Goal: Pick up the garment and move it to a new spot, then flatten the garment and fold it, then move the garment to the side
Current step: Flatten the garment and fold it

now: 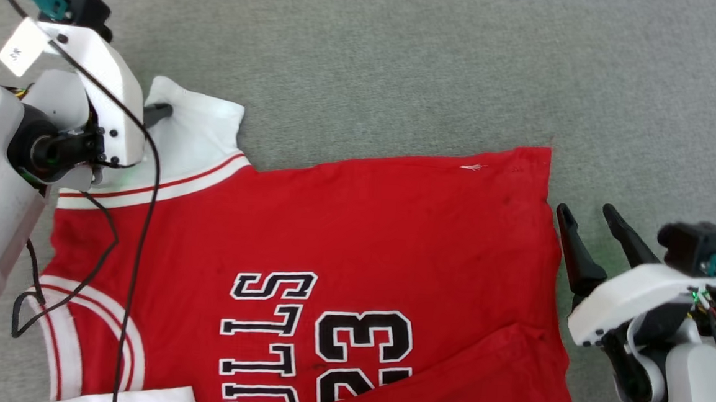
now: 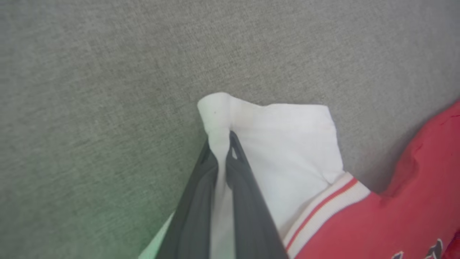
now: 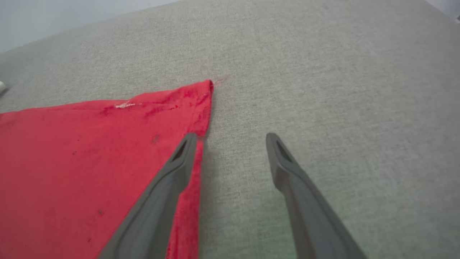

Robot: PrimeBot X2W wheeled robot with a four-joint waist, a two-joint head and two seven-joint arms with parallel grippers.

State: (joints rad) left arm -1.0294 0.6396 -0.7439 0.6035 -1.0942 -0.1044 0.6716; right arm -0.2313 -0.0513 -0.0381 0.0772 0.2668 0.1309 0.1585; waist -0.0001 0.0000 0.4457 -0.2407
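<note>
Bright red, white-sleeved jersey garment (image 1: 393, 228) judged soft, limp; take by edges. Left gripper (image 2: 221, 144) clamped on far-left sleeve (image 2: 287, 136); right gripper (image 3: 231, 136) spread apart.

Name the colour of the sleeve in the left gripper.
White sleeve, best seen in the left wrist view.

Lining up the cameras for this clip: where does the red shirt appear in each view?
Head view: the shirt lies spread across the middle and bottom, white sleeve at upper left.
Left wrist view: sleeve in the centre, red body at the lower right.
Right wrist view: a red hem corner covers the left half.
Shared landmark: grey cloth surface throughout; white thread fleck links head and right wrist views.
</note>
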